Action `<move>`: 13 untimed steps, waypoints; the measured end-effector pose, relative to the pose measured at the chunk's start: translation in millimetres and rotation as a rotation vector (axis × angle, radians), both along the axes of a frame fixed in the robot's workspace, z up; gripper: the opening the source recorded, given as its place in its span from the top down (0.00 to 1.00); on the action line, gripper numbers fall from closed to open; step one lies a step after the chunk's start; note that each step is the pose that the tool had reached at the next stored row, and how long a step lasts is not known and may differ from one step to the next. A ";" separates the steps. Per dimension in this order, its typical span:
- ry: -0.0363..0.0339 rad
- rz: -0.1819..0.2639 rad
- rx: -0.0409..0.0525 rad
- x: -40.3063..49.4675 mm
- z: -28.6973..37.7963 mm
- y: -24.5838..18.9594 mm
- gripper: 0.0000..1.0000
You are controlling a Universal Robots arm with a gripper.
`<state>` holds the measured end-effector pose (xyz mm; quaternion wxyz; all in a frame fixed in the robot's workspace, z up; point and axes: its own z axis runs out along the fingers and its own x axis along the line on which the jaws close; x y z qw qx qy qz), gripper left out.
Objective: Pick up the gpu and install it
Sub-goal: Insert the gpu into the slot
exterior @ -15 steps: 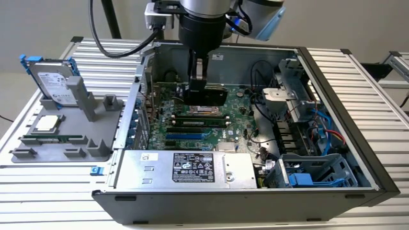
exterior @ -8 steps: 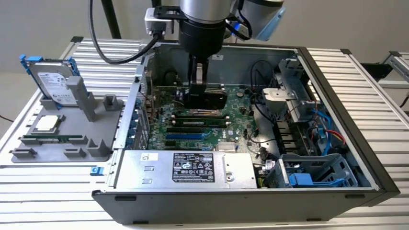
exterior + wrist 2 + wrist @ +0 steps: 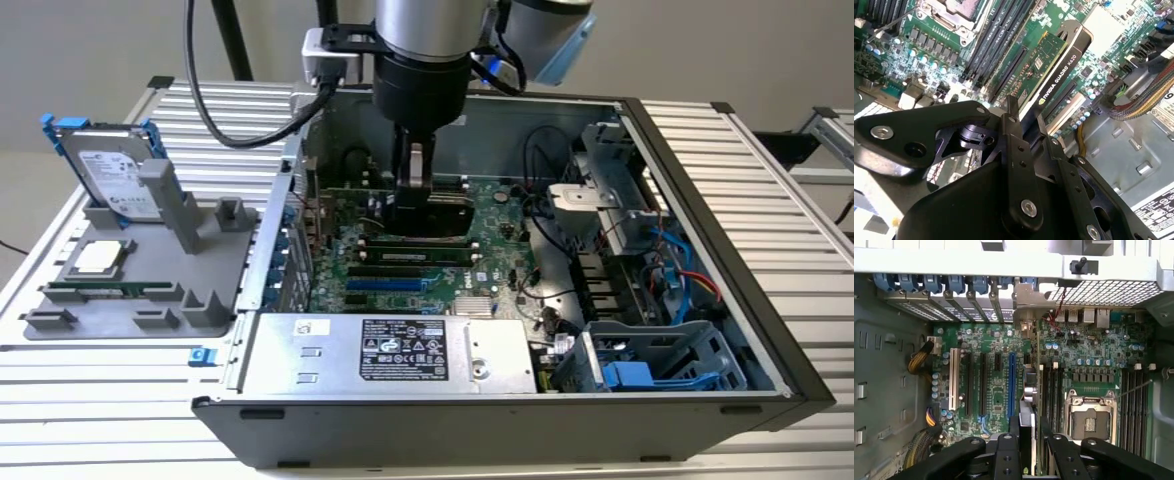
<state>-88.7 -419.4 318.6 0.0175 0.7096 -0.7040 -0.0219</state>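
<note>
Misalignment is the main danger I am seeing here. In the exterior view, the gripper (image 3: 424, 185) is hanging inside the open computer case (image 3: 534, 125). It is pinching the gpu (image 3: 441, 218) upright, just over the middle of the motherboard (image 3: 501, 225). I cannot tell if the card is touching the board.

In the second wrist view, the two fingers (image 3: 1013, 145) are pressing together on one edge of the gpu (image 3: 1054, 65). Its green board is showing on one face and its black shroud on the other. The fingers are taking only a narrow part of that edge. So I am thinking the card could be turning in the pinch if its far edge is meeting resistance.

In the first wrist view, the gpu (image 3: 1027, 407) is showing edge-on, running out from the gripper (image 3: 1029, 425). It is standing between the blue slot (image 3: 1012, 385) and the memory slots (image 3: 1051, 390), just beside the blue one and not clearly over it. If it is going down like this, its contact edge may be landing on the board or on a latch instead of in a slot. The end of the card may also be catching on the rear slot covers (image 3: 961, 307).
</note>
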 end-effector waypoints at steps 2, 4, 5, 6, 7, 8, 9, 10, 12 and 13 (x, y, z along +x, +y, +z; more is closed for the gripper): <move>0.0000 0.000 0.0001 0.0 -1.9 -0.9 1.00; 0.0001 0.000 -0.0001 -0.1 -3.9 -1.3 1.00; 0.0000 0.000 -0.0001 0.0 -5.0 -1.4 1.00; 0.0001 0.000 -0.0001 0.0 -6.2 -1.4 1.00; 0.0000 0.000 0.0000 0.0 -7.5 -1.6 1.00; 0.0000 0.000 0.0000 0.0 -8.5 -1.8 1.00; 0.0000 0.000 0.0001 0.0 -9.5 -2.1 1.00; 0.0000 0.000 -0.0001 0.0 -10.3 -2.5 1.00; 0.0000 0.000 -0.0001 0.0 -11.9 -3.2 1.00; 0.0000 0.000 -0.0001 0.0 -12.8 -3.7 1.00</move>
